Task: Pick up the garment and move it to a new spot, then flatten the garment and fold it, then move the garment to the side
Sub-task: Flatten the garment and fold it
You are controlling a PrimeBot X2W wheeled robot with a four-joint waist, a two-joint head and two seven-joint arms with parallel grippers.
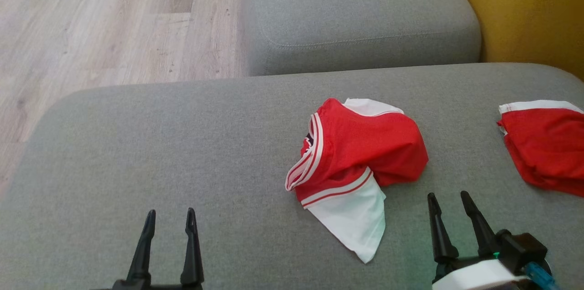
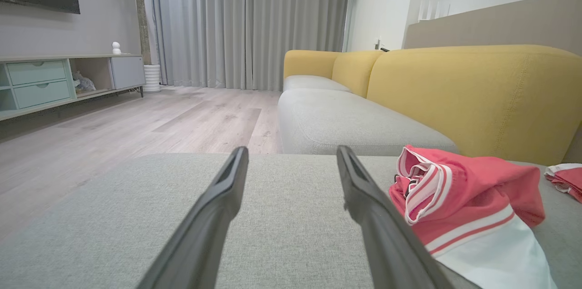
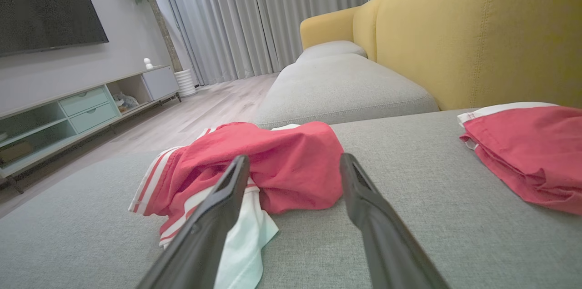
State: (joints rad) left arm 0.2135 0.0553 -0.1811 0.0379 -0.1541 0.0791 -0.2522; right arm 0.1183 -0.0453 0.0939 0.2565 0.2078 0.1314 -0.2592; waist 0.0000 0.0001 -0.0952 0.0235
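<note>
Right gripper [image 1: 447, 194] stands wide and empty at the near edge of the grey seat cushion [image 1: 137, 153], just short of the crumpled red-and-white garment [image 1: 360, 153], which lies right of centre. Left gripper [image 1: 171, 211] likewise wide, empty, at the near edge. Second red garment [image 1: 547, 148] lies at the right edge.

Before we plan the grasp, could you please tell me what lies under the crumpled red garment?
The red garment lies on the grey couch cushion. A white panel pokes out from under its red folds. Anything else beneath the bunched fabric is covered.
</note>
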